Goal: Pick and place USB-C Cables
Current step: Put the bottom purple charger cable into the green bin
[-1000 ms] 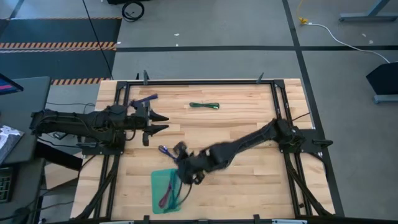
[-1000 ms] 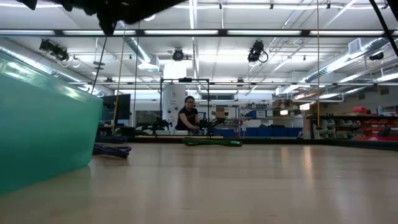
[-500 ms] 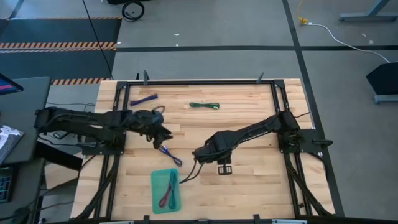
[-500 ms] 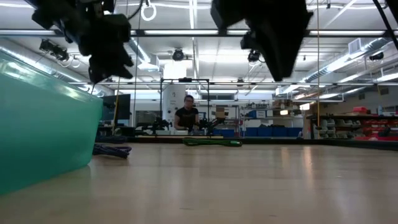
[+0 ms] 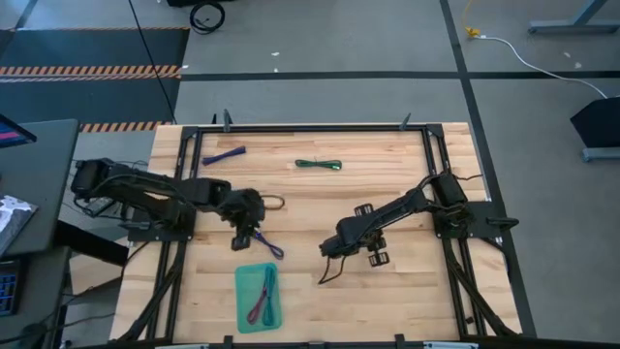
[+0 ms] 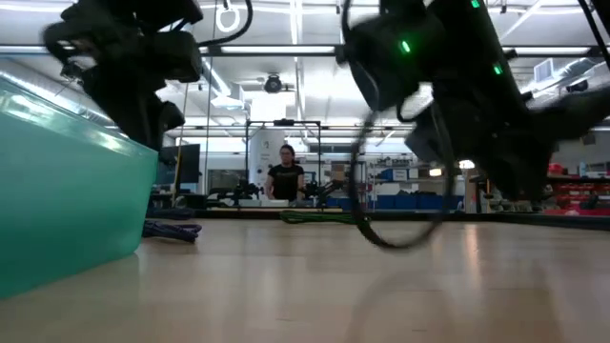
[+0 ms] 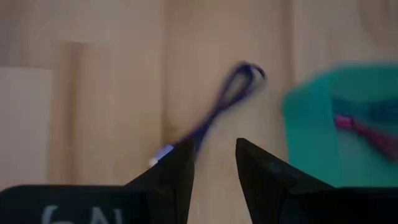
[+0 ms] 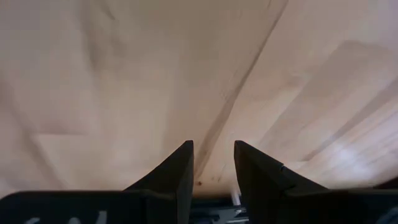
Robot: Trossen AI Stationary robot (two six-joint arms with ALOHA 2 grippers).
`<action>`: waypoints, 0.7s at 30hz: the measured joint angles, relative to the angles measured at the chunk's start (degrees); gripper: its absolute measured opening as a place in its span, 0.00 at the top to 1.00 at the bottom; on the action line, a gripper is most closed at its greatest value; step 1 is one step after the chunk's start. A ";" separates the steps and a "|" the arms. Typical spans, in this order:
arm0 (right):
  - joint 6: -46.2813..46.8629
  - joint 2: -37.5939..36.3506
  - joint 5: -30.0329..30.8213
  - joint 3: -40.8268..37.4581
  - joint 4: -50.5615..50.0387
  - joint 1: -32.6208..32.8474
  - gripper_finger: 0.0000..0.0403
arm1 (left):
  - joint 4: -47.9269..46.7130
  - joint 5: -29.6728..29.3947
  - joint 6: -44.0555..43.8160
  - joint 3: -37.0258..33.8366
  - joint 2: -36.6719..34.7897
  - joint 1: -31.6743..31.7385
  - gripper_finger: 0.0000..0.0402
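Note:
A violet cable (image 5: 265,243) lies flat on the wood just beyond the teal tray (image 5: 241,308), which holds a maroon cable (image 5: 258,307) and a teal cable (image 5: 268,284). My left gripper (image 5: 242,239) hovers open over the violet cable's left end; in its wrist view the violet cable (image 7: 219,107) runs away from the left gripper (image 7: 214,152) beside the tray (image 7: 314,124). A blue-purple cable (image 5: 224,155) and a dark green cable (image 5: 319,165) lie near the far edge. My right gripper (image 5: 374,256) is open over bare wood (image 8: 213,152).
Black frame rails (image 5: 310,127) border the table on the far, left and right sides. A black wire loop (image 6: 396,224) hangs from the right arm close to the tabletop. Bare wood spans the middle and the right near side. A person (image 6: 285,178) sits far behind the table.
My right gripper has drawn back from above the tray toward the table's right, ending over bare wood. My left gripper has dropped and shifted slightly toward the table's near edge, turning downward over the violet cable. The cables have stayed put.

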 joint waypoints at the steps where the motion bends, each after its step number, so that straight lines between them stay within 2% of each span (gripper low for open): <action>1: 0.24 0.00 0.28 -1.55 0.40 0.00 0.70 | 0.24 0.05 0.66 0.00 0.54 -0.73 0.70; 6: 1.38 0.00 0.46 -5.93 0.85 -0.13 0.70 | -0.02 -0.86 3.60 0.00 3.22 -2.72 0.69; 15: 3.48 -0.02 0.46 -6.34 1.36 -0.13 0.70 | 1.29 -4.28 12.83 0.00 8.82 -1.02 0.69; 21: 3.47 -0.02 0.43 -6.34 1.49 -0.13 0.70 | 2.34 -4.35 16.59 -0.01 13.21 0.59 0.61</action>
